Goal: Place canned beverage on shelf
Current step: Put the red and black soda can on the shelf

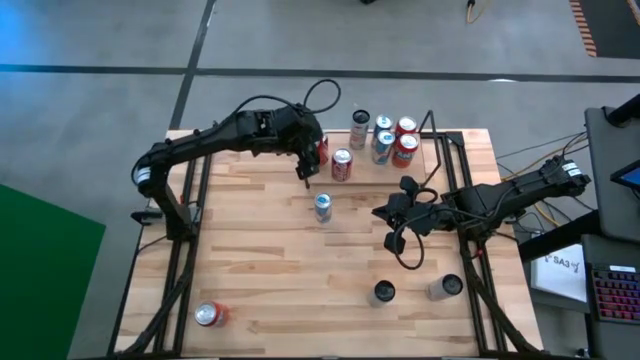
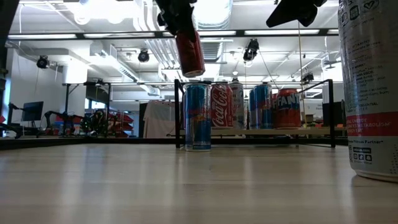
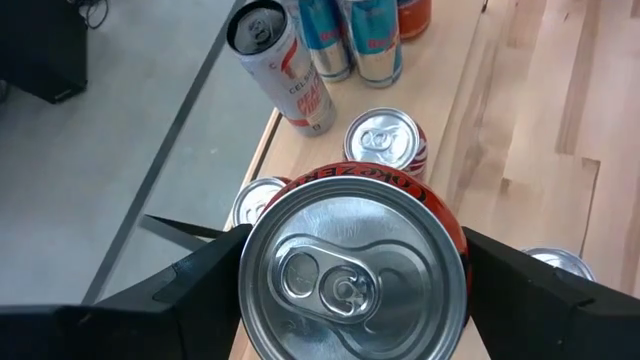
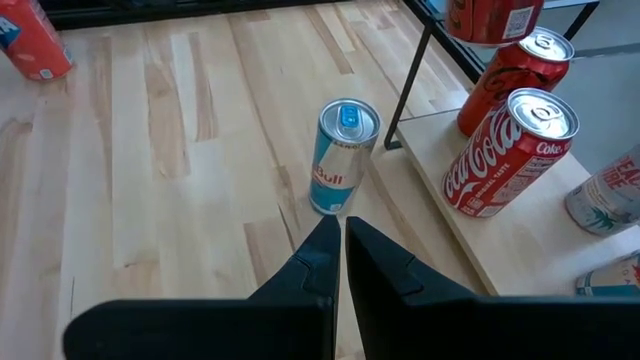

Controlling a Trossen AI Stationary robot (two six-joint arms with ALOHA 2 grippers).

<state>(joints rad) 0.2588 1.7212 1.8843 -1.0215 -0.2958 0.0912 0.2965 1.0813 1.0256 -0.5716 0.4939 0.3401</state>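
A: Item one, the left gripper (image 1: 312, 152). Where is it and what does it hold?

B: Raised above the far side of the table, over the left end of the shelf (image 1: 425, 160). Its fingers (image 3: 200, 275) clamp a red can (image 3: 352, 265) from both sides; the can hangs upright, clear of any surface, in the low view (image 2: 189, 53).

A: Item two, the shelf contents.

B: A red Coca-Cola can (image 1: 342, 164) stands just beside and below the held can. Farther along the board are a white can (image 1: 359, 129), a pair of blue-and-silver cans (image 1: 382, 138) and two red-orange cans (image 1: 404, 140).

A: Item three, the loose stock on the table.

B: A blue-and-silver slim can (image 1: 322, 206) stands upright just in front of the shelf. An orange can (image 1: 211, 315) stands upright near the front left corner. Two grey cans (image 1: 382, 293) stand at front right.

A: Item four, the right gripper (image 1: 381, 212).

B: Fingers pressed together, holding nothing, hovering mid-table right of the slim can, well apart from the held can.
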